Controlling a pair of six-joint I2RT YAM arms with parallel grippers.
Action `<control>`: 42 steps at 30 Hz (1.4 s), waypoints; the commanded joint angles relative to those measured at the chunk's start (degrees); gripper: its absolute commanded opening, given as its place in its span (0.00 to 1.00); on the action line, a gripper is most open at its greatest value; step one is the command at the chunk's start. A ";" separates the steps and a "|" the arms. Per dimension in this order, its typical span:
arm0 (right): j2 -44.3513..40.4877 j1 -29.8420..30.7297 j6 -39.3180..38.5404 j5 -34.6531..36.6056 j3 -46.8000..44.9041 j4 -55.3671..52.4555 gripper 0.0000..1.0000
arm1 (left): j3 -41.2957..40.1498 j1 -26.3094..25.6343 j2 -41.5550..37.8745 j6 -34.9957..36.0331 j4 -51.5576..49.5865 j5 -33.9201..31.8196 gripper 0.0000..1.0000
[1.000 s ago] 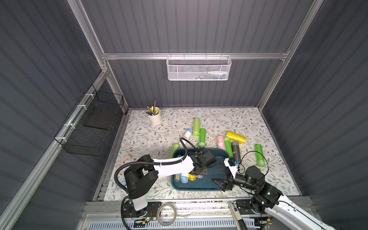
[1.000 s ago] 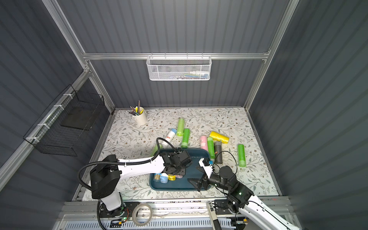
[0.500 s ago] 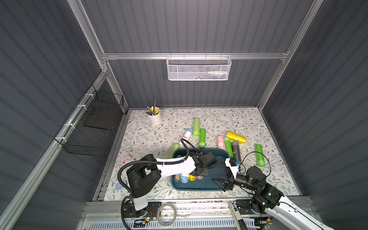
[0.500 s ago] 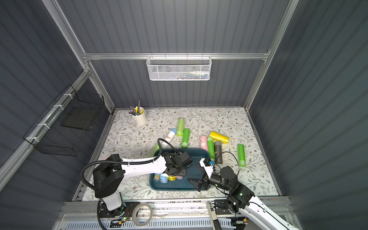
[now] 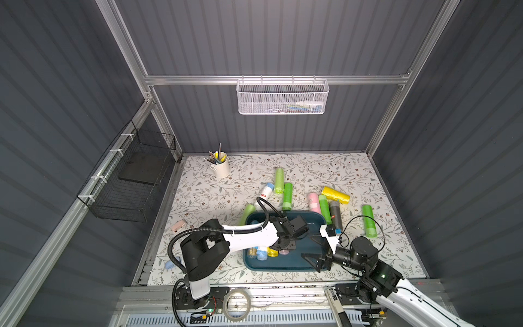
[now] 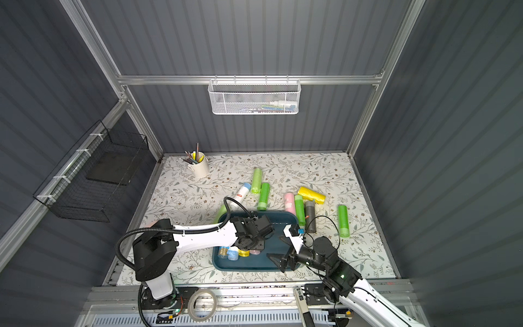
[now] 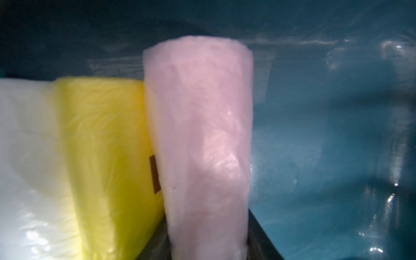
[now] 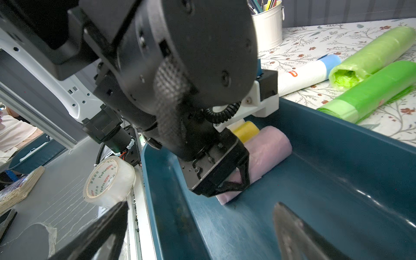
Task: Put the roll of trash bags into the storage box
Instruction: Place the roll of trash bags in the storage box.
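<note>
The storage box (image 5: 283,267) (image 6: 252,267) (image 8: 337,146) is a dark teal tray at the front of the table. My left gripper (image 5: 285,247) (image 6: 252,245) (image 7: 208,238) (image 8: 234,186) is down inside it, shut on a pink roll of trash bags (image 7: 200,135) (image 8: 267,146) that lies on the tray floor. The pink roll rests against a yellow roll (image 7: 101,146) with a white roll (image 7: 22,157) on its far side in the box. My right gripper (image 5: 312,249) (image 6: 279,249) (image 8: 200,229) hovers open over the tray's right part, holding nothing.
Several green rolls (image 5: 287,196), a yellow roll (image 5: 335,194), a pink roll (image 5: 313,202) and a grey roll (image 5: 334,213) lie on the floral table behind and beside the box. A white pen cup (image 5: 220,167) stands at the back left. A tape roll (image 5: 236,304) sits on the front ledge.
</note>
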 commanded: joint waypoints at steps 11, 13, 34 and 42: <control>-0.08 -0.11 0.17 -0.62 0.36 1.24 0.99 | -1.87 0.37 0.30 -0.86 -1.61 -1.64 0.48; -0.05 -0.11 0.18 -0.62 0.27 1.42 0.99 | -1.87 0.39 0.33 -0.77 -1.48 -1.50 0.49; 0.74 -0.11 0.08 -0.97 0.36 1.82 0.99 | -1.17 0.37 0.16 -0.44 -2.71 -1.79 0.53; 0.74 -0.06 0.12 -0.98 0.36 1.82 0.99 | -0.74 0.37 -0.18 -0.22 -3.10 -1.73 0.54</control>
